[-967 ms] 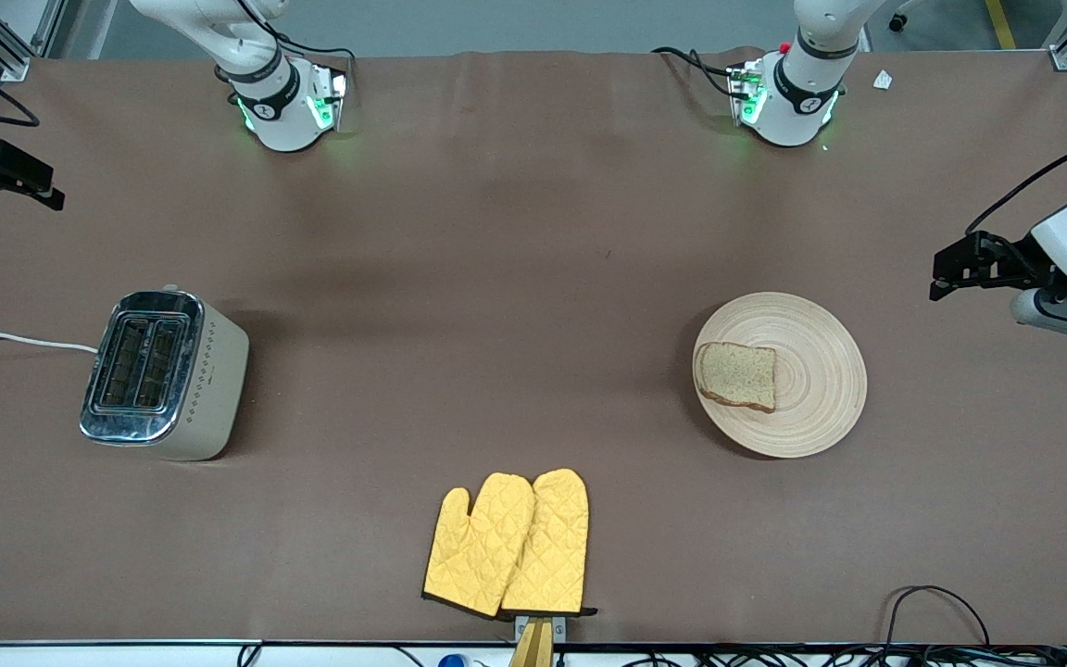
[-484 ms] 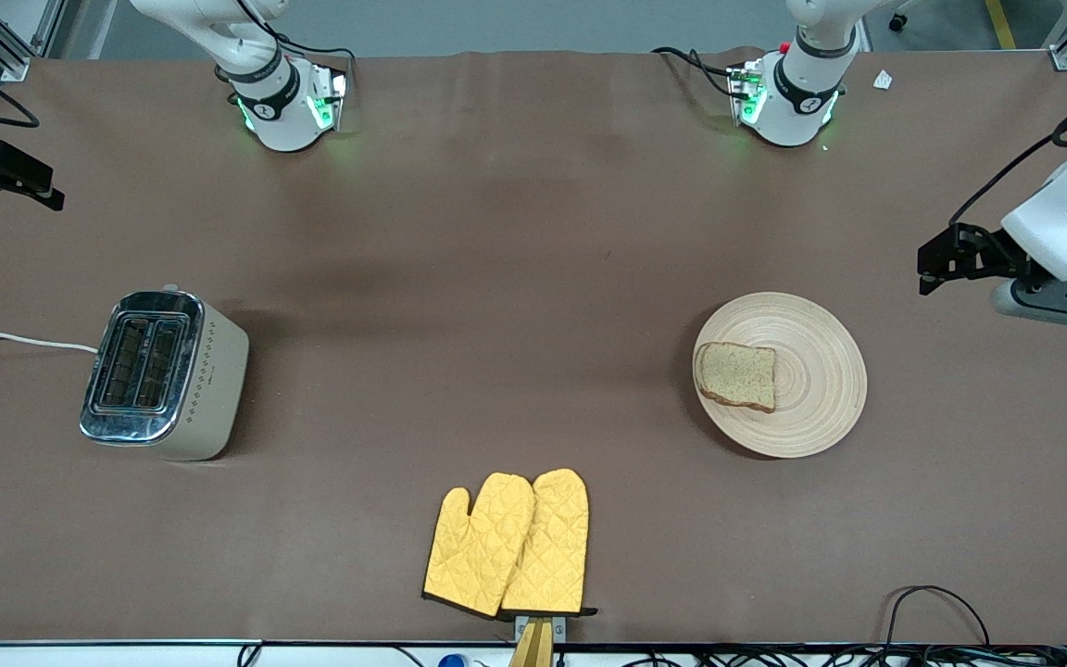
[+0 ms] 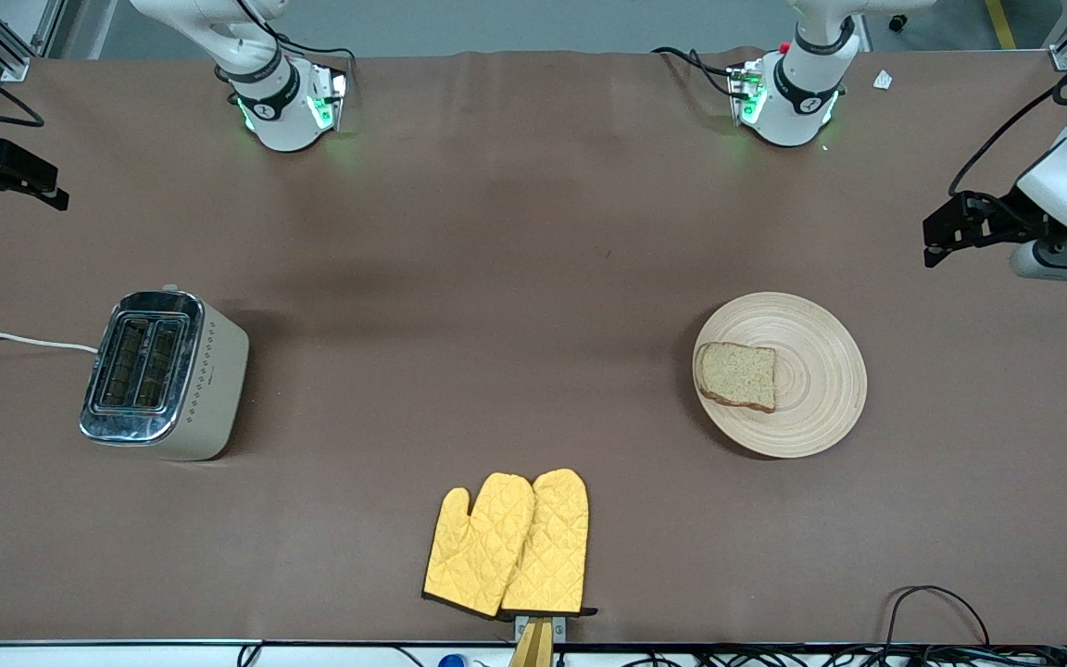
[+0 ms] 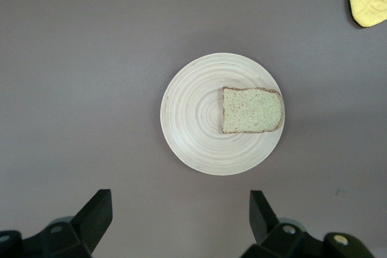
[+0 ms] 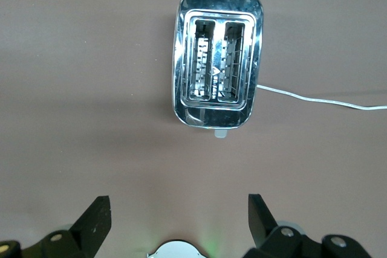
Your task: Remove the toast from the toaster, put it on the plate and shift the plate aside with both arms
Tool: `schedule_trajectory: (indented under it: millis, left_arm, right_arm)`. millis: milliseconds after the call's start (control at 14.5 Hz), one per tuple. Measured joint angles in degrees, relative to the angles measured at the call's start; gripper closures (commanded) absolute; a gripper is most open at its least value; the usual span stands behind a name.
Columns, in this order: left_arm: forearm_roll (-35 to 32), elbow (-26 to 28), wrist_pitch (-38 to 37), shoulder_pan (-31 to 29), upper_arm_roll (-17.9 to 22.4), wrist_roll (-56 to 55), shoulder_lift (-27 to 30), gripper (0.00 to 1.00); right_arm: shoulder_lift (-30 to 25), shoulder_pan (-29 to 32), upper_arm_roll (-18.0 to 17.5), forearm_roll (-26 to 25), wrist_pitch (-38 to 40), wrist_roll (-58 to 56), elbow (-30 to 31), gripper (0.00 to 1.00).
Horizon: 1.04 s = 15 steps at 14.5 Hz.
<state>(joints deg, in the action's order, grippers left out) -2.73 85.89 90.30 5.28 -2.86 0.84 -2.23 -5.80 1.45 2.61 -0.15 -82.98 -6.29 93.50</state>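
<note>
The toast (image 3: 737, 375) (image 4: 252, 110), a brown wholegrain slice, lies flat on the round light-wood plate (image 3: 821, 371) (image 4: 193, 113), off its centre toward the right arm's end. My left gripper (image 3: 932, 236) (image 4: 179, 200) hangs open and empty over bare table, off the plate's rim toward the left arm's end. My right gripper (image 3: 43, 185) (image 5: 178, 200) waits open and empty over the table's edge at the right arm's end, with nothing between its fingers.
A steel and cream toaster (image 3: 163, 371) (image 5: 217, 55) stands toward the right arm's end, both slots showing nothing in them, its white cord (image 3: 15, 341) running off the table. A pair of yellow oven mitts (image 3: 510, 547) lies at the table's front edge.
The left gripper has drawn away from the plate toward the robots' side of the table, still open. The toast, plate and right gripper have stayed put.
</note>
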Motion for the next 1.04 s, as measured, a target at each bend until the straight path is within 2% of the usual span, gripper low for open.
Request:
schedule_trajectory:
  millis: [276, 484, 760, 1037]
  left_arm:
    - [1.17, 7.15, 3.94, 0.58, 1.6, -0.41, 4.67, 0.0]
    - [3.65, 9.31, 5.18, 0.59, 2.95, -2.04, 5.85, 0.0]
    - [3.61, 8.61, 5.46, 0.65, 3.34, -2.07, 5.56, 0.0]
    - [2.08, 0.74, -0.71, 0.71, 3.3, -2.06, 1.8, 0.0]
  right_arm:
    - [-0.12, -0.02, -1.85, 0.0, 0.03, 0.09, -0.11, 0.0]
    - [-0.14, -0.02, -1.89, 0.0, 0.06, 0.09, -0.12, 0.0]
    - [-0.14, -0.02, -2.05, 0.0, 0.06, 0.09, -0.13, 0.0]
    - [-0.14, -0.02, -2.36, 0.01, 0.08, 0.09, -0.17, 0.0]
